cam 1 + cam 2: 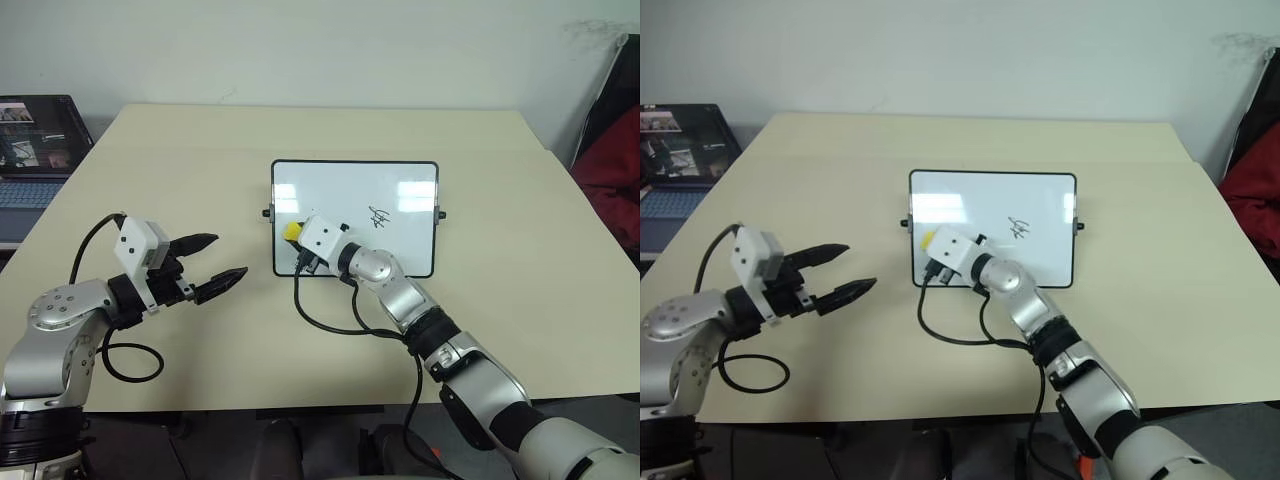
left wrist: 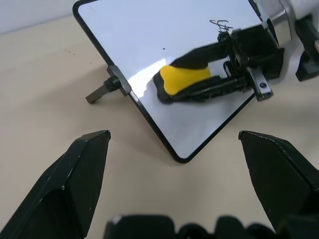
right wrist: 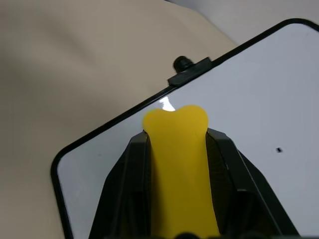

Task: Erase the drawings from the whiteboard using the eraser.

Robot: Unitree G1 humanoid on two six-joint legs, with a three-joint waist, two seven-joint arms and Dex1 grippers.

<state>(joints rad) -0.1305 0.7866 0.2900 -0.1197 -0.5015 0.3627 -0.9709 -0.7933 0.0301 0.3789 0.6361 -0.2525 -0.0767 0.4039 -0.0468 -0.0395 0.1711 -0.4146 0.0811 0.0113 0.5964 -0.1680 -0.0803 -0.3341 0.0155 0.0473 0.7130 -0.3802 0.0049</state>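
Big beige table under everything, pale wall behind. Glossy white whiteboard with a thin black frame propped at a slant in the middle of the frame. Small yellow block eraser squeezed tight between the right gripper's black fingers, over the board's left part, near its left knob. One thin black scribble drawing sitting well to the right of the eraser. Left gripper low left over bare table, jaws wide apart, holding nothing.

Could push the loose board along, since nothing pins it. Could miss the scribble by wiping too far left.

Hard to tell if eraser touches board. Dark laptop cut off, upper left.
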